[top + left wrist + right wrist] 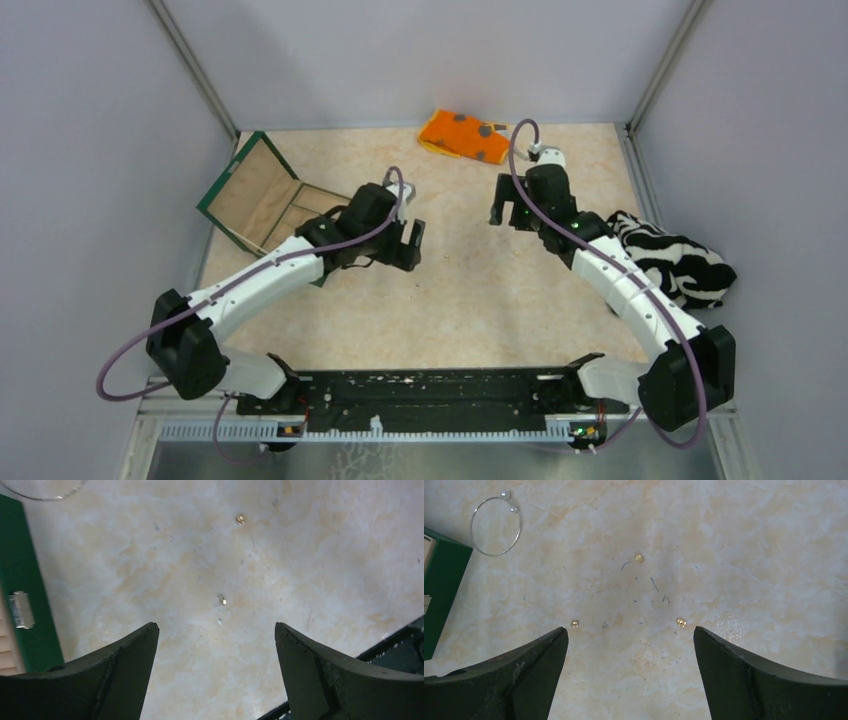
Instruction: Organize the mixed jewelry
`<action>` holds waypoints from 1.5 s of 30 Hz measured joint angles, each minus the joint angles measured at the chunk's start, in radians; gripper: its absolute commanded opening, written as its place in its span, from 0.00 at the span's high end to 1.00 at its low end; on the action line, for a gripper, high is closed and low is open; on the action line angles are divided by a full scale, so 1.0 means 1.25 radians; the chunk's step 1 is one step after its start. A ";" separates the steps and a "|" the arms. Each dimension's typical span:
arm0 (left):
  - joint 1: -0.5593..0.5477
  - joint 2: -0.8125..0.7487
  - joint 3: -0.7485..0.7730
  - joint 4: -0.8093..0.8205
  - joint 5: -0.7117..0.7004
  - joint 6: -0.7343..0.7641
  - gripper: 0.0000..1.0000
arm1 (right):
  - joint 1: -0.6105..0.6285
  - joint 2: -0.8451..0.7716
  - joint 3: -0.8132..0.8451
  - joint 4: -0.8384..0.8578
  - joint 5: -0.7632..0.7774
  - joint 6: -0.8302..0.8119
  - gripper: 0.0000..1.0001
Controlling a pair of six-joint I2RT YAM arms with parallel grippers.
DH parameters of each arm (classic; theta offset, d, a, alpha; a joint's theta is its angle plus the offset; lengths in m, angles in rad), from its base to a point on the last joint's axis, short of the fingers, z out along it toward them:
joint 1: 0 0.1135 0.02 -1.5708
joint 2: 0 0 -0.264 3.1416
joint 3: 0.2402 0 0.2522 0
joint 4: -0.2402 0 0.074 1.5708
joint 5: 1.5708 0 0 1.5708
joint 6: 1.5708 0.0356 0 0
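A thin silvery wire bangle [496, 527] with two small pearl ends lies on the table at the upper left of the right wrist view; an arc of it shows at the top left of the left wrist view [47, 495]. Three tiny gold pieces [638, 557] [574, 624] [681, 623] lie beyond my right gripper [630, 635], which is open and empty above them. My left gripper [216, 630] is open and empty; two tiny pieces [242, 518] [223, 600] lie ahead of it. In the top view both grippers, left [407, 243] and right [508, 212], hover mid-table.
An open green box [262, 192] with a wooden inside stands at the left; its edge shows in both wrist views [30, 610] [439, 585]. An orange grey-spotted cloth [464, 135] lies at the back. A black-and-white striped cloth [676, 258] lies at the right.
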 measured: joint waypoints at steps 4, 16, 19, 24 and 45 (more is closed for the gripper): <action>-0.041 0.004 -0.045 0.003 0.056 0.011 0.08 | 0.000 -0.012 0.000 0.000 0.003 0.001 0.05; -0.076 0.113 -0.112 0.056 0.092 -0.008 0.20 | 0.000 -0.015 0.000 0.001 -0.001 0.009 0.05; -0.076 0.140 -0.112 0.074 0.082 -0.024 0.25 | 0.000 -0.015 0.000 0.001 -0.002 0.012 0.05; -0.076 0.175 -0.112 0.103 0.050 -0.046 0.37 | 0.000 -0.015 -0.001 0.001 -0.002 0.016 0.05; -0.076 0.269 -0.061 0.144 -0.009 -0.075 0.65 | 0.000 -0.013 -0.012 0.002 -0.009 0.022 0.05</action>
